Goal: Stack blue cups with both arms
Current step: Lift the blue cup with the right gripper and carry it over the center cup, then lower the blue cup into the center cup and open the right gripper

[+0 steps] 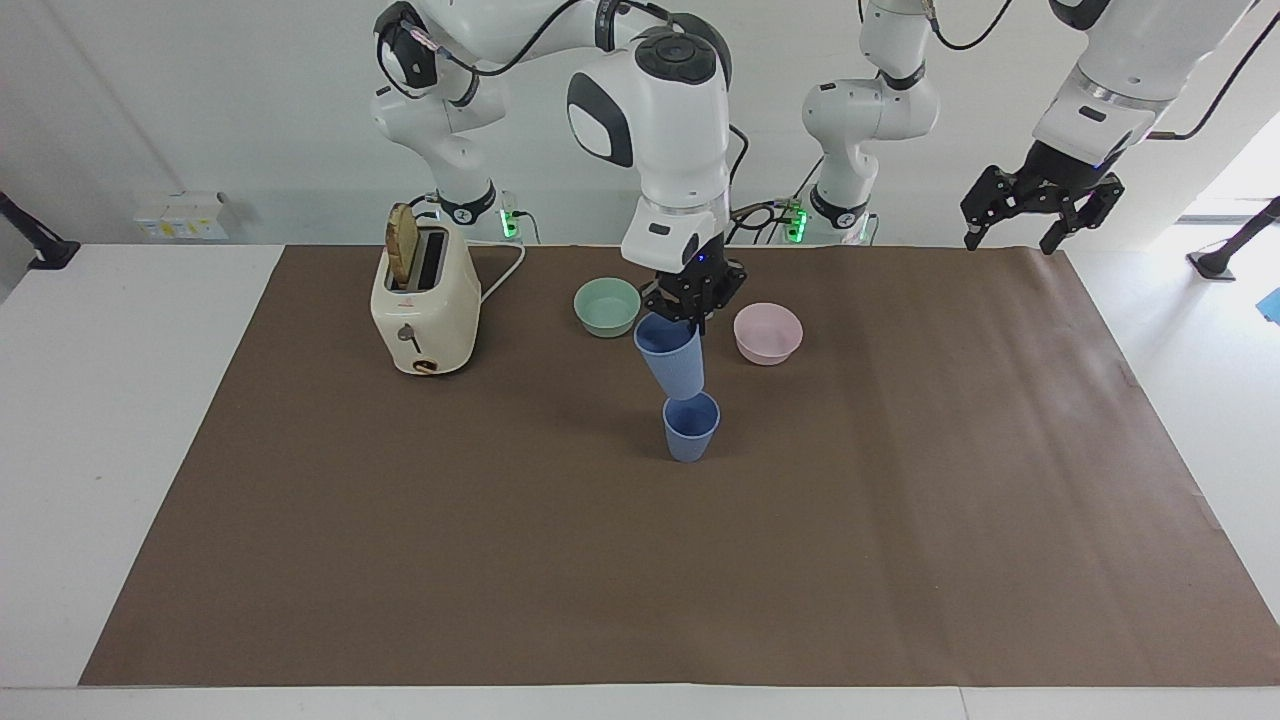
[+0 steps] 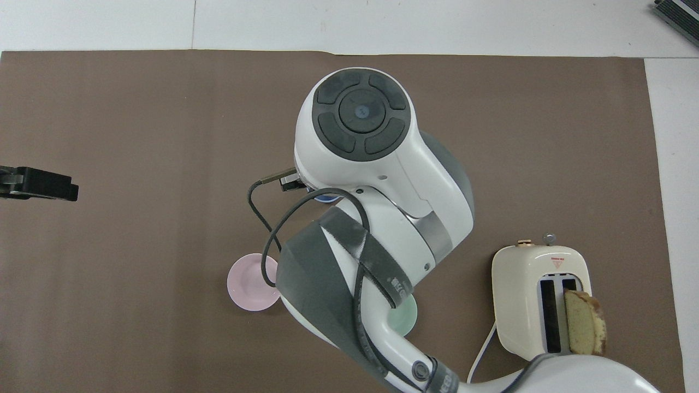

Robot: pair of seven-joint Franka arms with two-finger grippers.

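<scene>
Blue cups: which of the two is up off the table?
The tilted blue cup in the right gripper; the other blue cup stands on the table just beneath it.

You see a white table (image 1: 120,400) covered by a large brown paper sheet (image 1: 900,520). Above the table stands a plain white wall (image 1: 200,100). Bright daylight enters beside the wall, at the left arm's end of the table.

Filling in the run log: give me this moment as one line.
right pincer: shut on held blue cup, tilted, over standing blue cup | not yet nested | left pincer: open, waiting over table edge
</scene>
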